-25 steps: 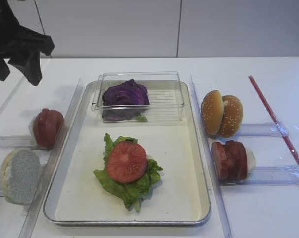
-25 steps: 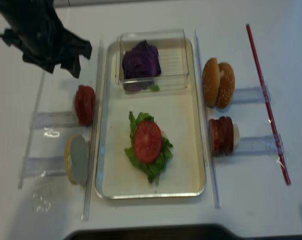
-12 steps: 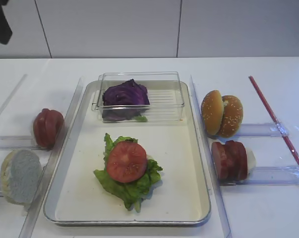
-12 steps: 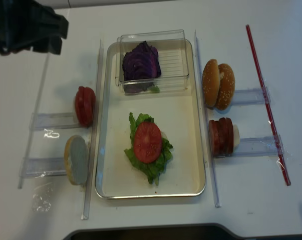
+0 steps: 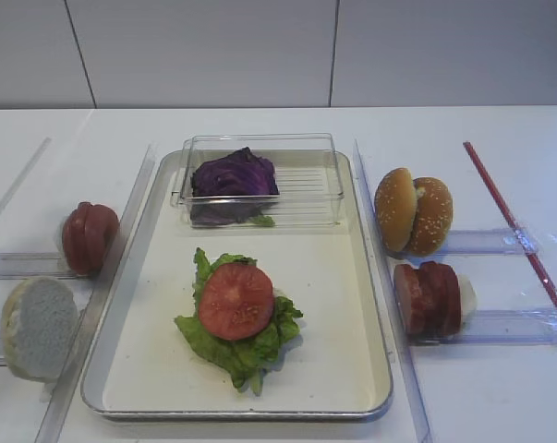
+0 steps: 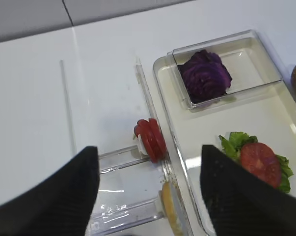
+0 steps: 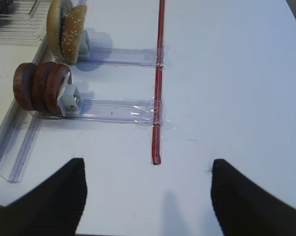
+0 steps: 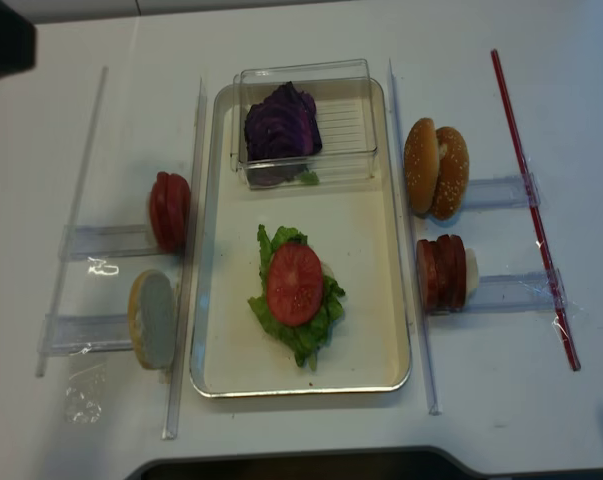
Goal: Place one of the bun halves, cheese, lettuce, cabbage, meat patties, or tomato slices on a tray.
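Gone from the front overhead view is my left arm, pulled up and away with its jaws apart and empty; my right jaws are spread too. One tomato slice (image 5: pixel 236 301) lies flat, face up, on the lettuce (image 5: pixel 243 343) in the tray (image 5: pixel 343 388), so this placement looks complete.

**Legible markings: none**

No text, label, brand, number or sign can be read in any view. The tray (image 5: pixel 375 369) carries no stamp or print on its rim or floor. The clear plastic box (image 5: pixel 306 175) at the tray's far edge shows only moulded ridges, no lettering. The clear plastic holders (image 5: pixel 500 325) beside the tray's left and right edges are unmarked, and the clear tape on them bears no print. The red strip (image 5: pixel 509 217) near the table's right edge is plain. The table (image 5: pixel 481 129) and the wall panels (image 5: pixel 204 51) behind it are blank.
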